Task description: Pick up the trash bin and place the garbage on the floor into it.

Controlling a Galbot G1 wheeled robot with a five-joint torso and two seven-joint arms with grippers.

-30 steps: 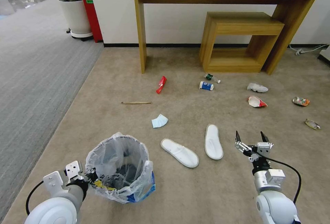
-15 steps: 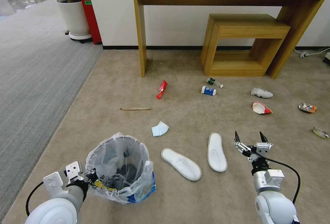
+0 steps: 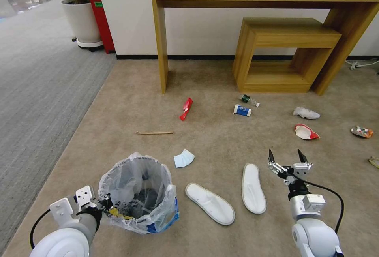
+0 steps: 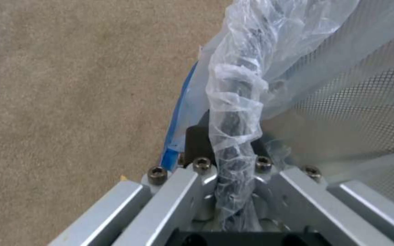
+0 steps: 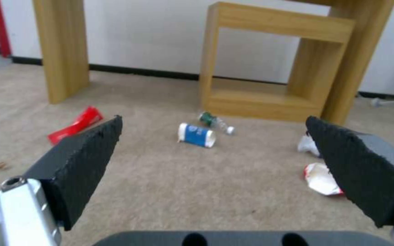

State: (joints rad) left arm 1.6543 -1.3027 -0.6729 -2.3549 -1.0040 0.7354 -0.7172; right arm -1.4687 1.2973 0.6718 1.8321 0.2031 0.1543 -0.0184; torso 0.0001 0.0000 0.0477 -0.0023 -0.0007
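L gripper (image 3: 106,203) clamped low-left; R gripper (image 3: 287,157) agape, raised low-right.

Ahead of the right gripper (image 3: 287,156), whose fingers stand apart: two white slippers (image 3: 209,203) (image 3: 252,188), one blue face mask (image 3: 184,158), one wooden stick (image 3: 154,132), one red wrapper (image 3: 186,108), one blue-white cup (image 3: 242,110), one tiny bottle (image 3: 249,100), one white tissue (image 3: 306,113), one red-white paper cup (image 3: 306,132), one crushed can (image 3: 361,131). Clamped by the left gripper (image 3: 106,203): one trash bin (image 3: 136,192).
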